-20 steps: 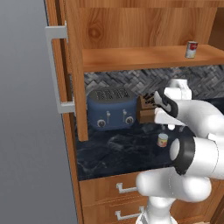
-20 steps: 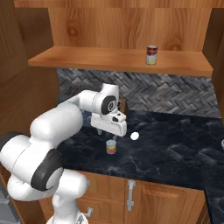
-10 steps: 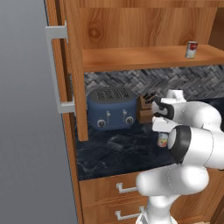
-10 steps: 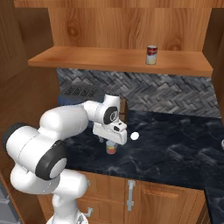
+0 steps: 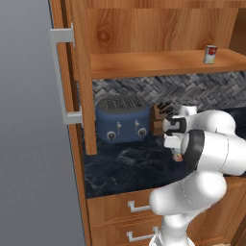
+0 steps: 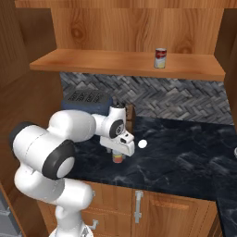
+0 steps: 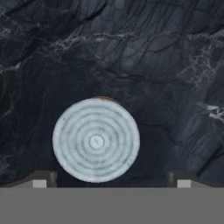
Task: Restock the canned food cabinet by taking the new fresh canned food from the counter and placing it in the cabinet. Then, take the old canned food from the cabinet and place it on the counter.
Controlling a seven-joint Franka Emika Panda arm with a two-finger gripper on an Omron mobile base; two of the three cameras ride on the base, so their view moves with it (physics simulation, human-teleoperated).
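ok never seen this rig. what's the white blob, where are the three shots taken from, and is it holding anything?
The white blob is a simulated robot arm on a mobile base. Two pictures come from base cameras behind it, left and right; the third looks straight down from its hand. Its end effector hangs directly over the small red-and-yellow can on the dark counter, fingers open either side, nothing held yet. A red-and-white can stands on the cabinet shelf. A blue toaster sits by the backsplash.

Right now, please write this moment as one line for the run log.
phase: reach | gripper: open above small red-and-yellow labelled can on dark marbled counter | red-and-white can: on wooden cabinet shelf
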